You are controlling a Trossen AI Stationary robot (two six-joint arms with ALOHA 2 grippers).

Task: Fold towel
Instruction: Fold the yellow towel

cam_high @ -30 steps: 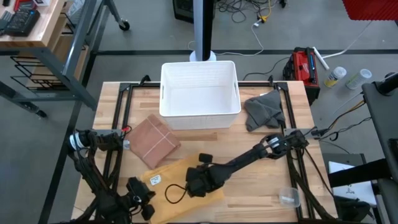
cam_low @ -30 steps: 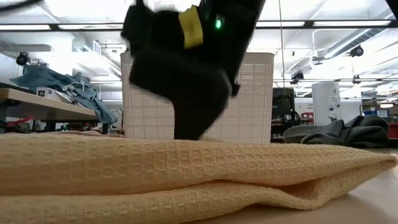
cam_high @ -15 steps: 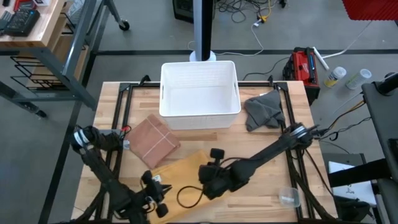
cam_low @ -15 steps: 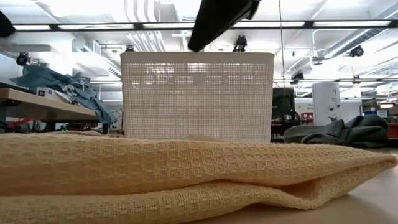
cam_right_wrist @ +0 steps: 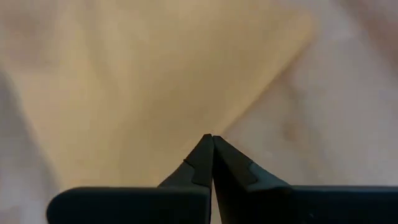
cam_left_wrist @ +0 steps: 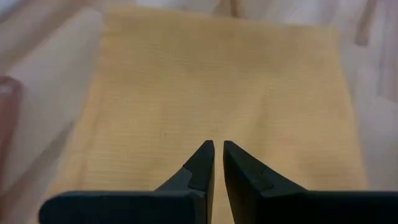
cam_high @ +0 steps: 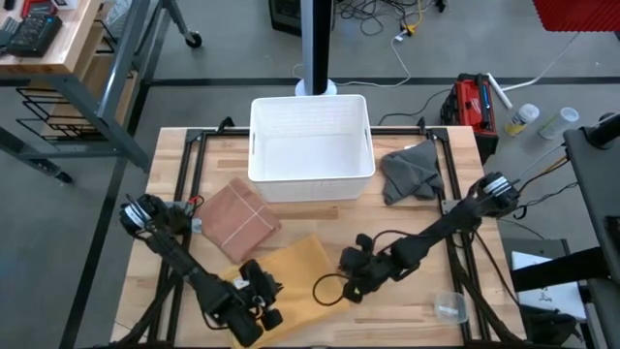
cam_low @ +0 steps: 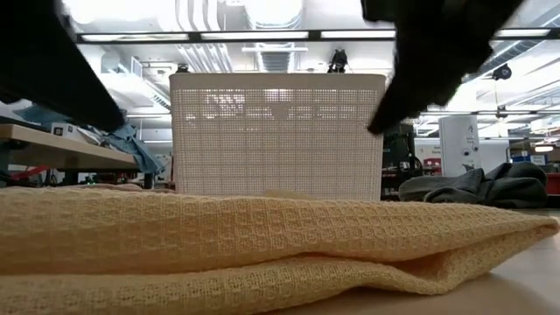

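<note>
The yellow waffle-weave towel lies folded in layers on the table near its front edge; the low view shows its fold resting flat on the wood. My left gripper is over the towel's near left part, its fingers shut and touching nothing. My right gripper hovers at the towel's right edge, shut, over the line where cloth meets bare wood. In the low view both arms show only as dark shapes high above the towel.
A white slatted basket stands at the table's far middle. A folded reddish-brown cloth lies left of centre, a crumpled grey cloth at the far right, and a clear cup at the near right.
My right gripper has risen off the towel and gone toward the table's right edge, and now stands at the towel's right edge. My left gripper has come from the near left corner in over the towel. The towel has stayed where it was.
</note>
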